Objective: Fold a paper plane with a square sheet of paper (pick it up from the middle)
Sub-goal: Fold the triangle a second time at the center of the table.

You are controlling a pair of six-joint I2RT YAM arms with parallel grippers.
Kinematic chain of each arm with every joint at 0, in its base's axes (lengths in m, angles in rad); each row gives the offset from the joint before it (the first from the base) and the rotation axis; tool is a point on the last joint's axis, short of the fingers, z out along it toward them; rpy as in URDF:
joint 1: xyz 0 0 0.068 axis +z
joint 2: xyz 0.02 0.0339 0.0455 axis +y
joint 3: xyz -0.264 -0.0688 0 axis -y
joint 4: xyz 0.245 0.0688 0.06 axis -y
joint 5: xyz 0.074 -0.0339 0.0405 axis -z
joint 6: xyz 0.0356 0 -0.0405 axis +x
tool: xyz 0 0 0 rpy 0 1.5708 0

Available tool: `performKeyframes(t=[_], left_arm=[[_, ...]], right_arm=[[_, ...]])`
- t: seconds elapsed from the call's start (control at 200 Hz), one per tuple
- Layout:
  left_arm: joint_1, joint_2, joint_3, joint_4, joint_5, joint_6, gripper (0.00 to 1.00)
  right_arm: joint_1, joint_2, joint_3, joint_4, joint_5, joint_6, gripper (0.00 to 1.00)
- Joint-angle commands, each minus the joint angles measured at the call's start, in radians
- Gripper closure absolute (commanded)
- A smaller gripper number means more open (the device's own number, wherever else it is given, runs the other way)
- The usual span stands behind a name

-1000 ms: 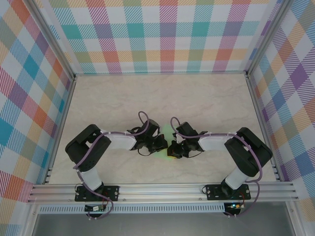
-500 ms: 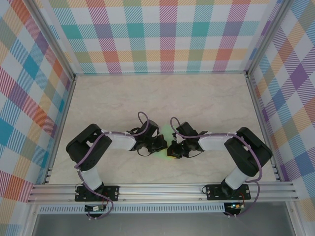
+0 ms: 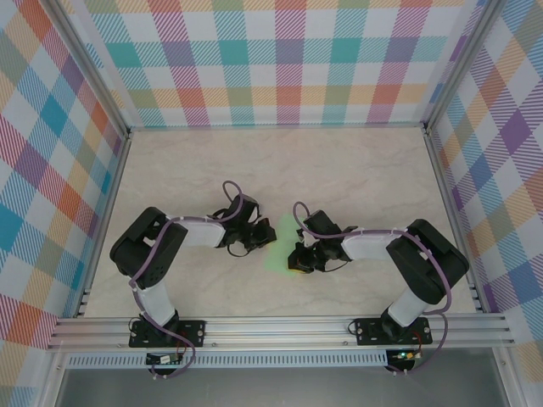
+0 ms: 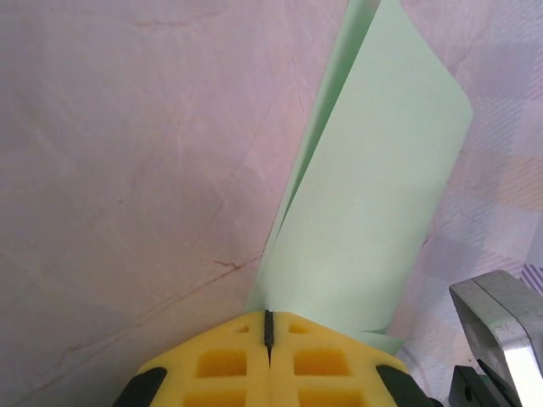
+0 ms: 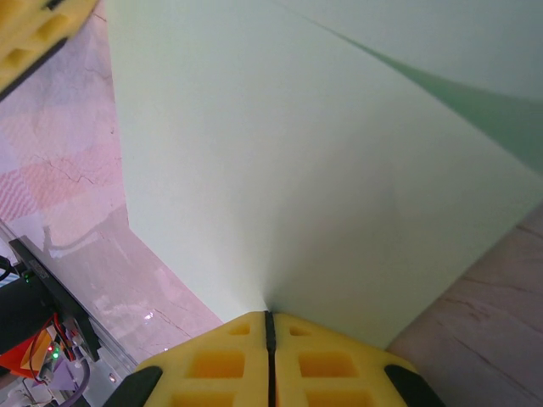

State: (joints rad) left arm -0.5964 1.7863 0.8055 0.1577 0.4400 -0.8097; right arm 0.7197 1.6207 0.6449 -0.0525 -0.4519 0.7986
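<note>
Between the two sets of jaws, the sheet of paper [image 3: 276,246] is bending into a loose fold of two layers rather than lying flat. Whether its lower edge is touching the desk I cannot tell. Left of the sheet, the left jaws are pinching one edge, clenched tight on it. Right of the sheet, the right jaws are clamping the opposite edge, where no sharp crease is running across the paper. Judging by this, the folding is sitting at an early stage: a first fold is taking shape, while the pointed nose, the wings and the finished plane are all waiting to be made.
</note>
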Motion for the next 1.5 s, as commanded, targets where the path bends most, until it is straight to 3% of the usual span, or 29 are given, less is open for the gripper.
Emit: performKeyframes(t=[0.0, 0.4, 0.65, 0.845, 1.035, 1.25, 1.495], left_arm=[[0.047, 0.026, 0.03, -0.048, -0.035, 0.041, 1.0], [0.007, -0.172, 0.011, -0.085, 0.036, 0.032, 0.96], [-0.079, -0.049, 0.025, -0.025, 0.05, 0.009, 0.97], [-0.085, 0.04, 0.012, -0.006, 0.008, -0.027, 0.99], [-0.086, 0.03, 0.002, -0.025, -0.003, -0.019, 1.0], [-0.088, 0.028, 0.006, -0.033, -0.002, -0.019, 0.99], [-0.089, 0.024, -0.005, -0.047, -0.032, -0.031, 1.0]], right_arm=[[0.009, 0.057, -0.048, -0.128, 0.067, -0.022, 0.92], [0.009, 0.059, 0.0, -0.136, 0.066, -0.013, 0.91], [0.009, 0.034, 0.015, -0.145, 0.064, -0.001, 0.9], [0.009, -0.012, 0.049, -0.134, 0.04, 0.019, 0.9], [0.009, -0.023, 0.106, -0.098, 0.016, 0.033, 0.88], [0.009, 0.087, 0.157, -0.067, 0.007, 0.04, 0.87], [0.009, 0.096, 0.038, -0.005, -0.004, 0.055, 0.87]])
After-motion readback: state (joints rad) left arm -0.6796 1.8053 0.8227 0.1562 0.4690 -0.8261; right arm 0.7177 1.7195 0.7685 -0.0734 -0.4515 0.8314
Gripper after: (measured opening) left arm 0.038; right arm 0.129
